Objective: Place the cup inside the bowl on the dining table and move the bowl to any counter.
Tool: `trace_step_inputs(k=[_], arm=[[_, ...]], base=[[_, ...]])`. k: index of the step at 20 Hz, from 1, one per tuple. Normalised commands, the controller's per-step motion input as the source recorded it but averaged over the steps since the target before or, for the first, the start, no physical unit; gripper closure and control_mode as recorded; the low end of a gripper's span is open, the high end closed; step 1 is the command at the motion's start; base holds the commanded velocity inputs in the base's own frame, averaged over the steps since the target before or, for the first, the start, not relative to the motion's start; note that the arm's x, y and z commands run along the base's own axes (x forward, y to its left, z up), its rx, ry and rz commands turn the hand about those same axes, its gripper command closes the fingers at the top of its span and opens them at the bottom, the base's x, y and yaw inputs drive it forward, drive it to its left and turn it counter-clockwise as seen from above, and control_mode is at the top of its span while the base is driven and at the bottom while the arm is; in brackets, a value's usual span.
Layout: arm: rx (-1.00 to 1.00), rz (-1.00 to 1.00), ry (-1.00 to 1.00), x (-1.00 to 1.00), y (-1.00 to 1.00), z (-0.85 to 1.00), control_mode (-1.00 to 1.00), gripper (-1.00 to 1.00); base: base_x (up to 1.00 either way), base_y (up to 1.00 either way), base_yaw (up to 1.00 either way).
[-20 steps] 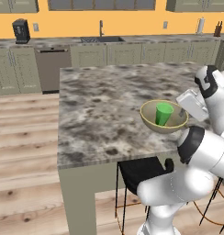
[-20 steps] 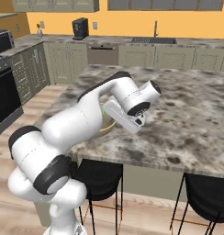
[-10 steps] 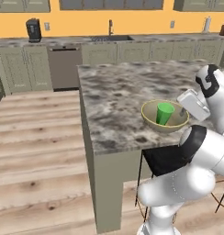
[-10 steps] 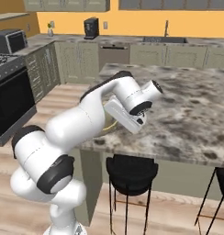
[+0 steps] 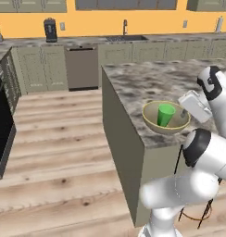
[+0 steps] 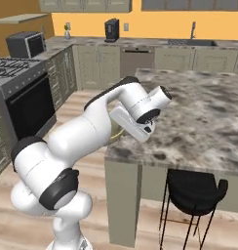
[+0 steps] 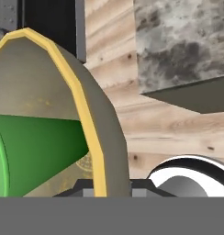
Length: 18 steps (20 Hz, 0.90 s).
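Note:
The olive-yellow bowl point(image 5: 176, 125) hangs at the near corner of the marble dining table point(image 5: 152, 81), with the green cup point(image 5: 166, 114) standing inside it. My gripper point(image 5: 183, 112) is shut on the bowl's right rim. The hand view shows the thin yellow rim point(image 7: 81, 96) running down between my gripper's point(image 7: 102, 186) tips, with the cup point(image 7: 38, 147) lying across the left. In the right base view my arm hides most of the bowl point(image 6: 116, 135). I cannot tell whether the bowl touches the tabletop.
The counter point(image 5: 133, 39) over sage cabinets runs along the back wall, with a sink, a dishwasher point(image 5: 81, 67) and a coffee machine point(image 5: 50, 29). A stove point(image 6: 18, 73) and microwave point(image 6: 26, 45) stand left. A black stool point(image 6: 194, 190) is under the table's edge. Wooden floor lies open to the left.
The whole picture has shifted: the base has driven, so the table's end and the floor beside it now show. The bowl with the cup stays in my gripper.

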Motion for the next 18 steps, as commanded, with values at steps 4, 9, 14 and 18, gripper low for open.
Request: trace_step_inputs(k=[4,9,14,18], arm=[[0.00,0.00,0.00,0.00,0.00,0.00,1.00,1.00],[0.00,0.00,0.00,0.00,0.00,0.00,1.00,1.00],[0.00,0.00,0.00,0.00,0.00,0.00,1.00,1.00],[0.00,0.00,0.00,0.00,0.00,0.00,1.00,1.00]], base=[[0.00,0.95,0.00],[0.05,0.77,0.00],[0.65,0.51,0.00],[0.83,0.28,0.00]])
